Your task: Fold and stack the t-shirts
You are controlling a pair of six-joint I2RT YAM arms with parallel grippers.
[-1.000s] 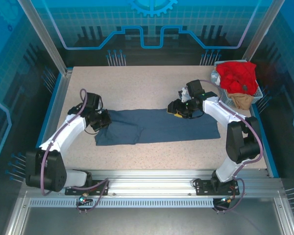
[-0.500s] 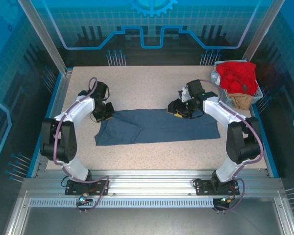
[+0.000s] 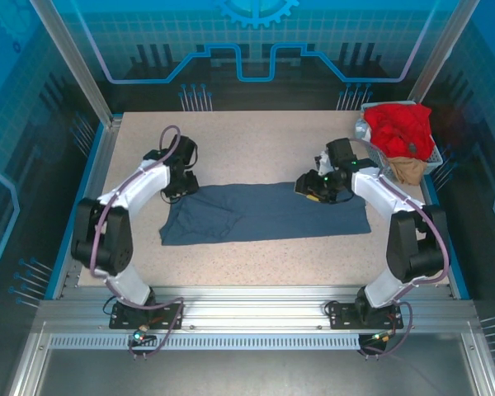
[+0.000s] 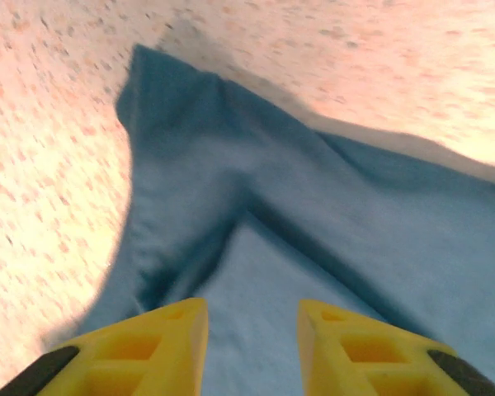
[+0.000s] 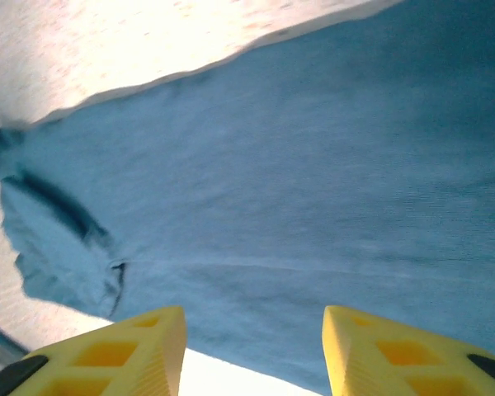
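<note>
Three t-shirts are in view. The slate-blue t-shirt (image 3: 264, 213) lies stretched flat as a long band across the middle of the table (image 3: 256, 140), with a sleeve folded over at its left end. The red t-shirt (image 3: 398, 125) is heaped in the wire basket (image 3: 434, 158) at the table's far right corner, and the tan t-shirt (image 3: 406, 169) hangs over the basket's near side beneath it.

The left gripper (image 3: 180, 183) sits just above the far left corner of the blue shirt. In the left wrist view its yellow fingers (image 4: 161, 342) stand apart with nothing between them, and the creased sleeve (image 4: 173, 173) lies ahead on the speckled top.

The right gripper (image 3: 313, 188) hovers over the shirt's far edge, right of centre. Its fingers (image 5: 136, 351) are also spread and empty, above smooth blue cloth (image 5: 297, 165).

The right arm's forearm runs between the blue shirt's right end and the basket.
</note>
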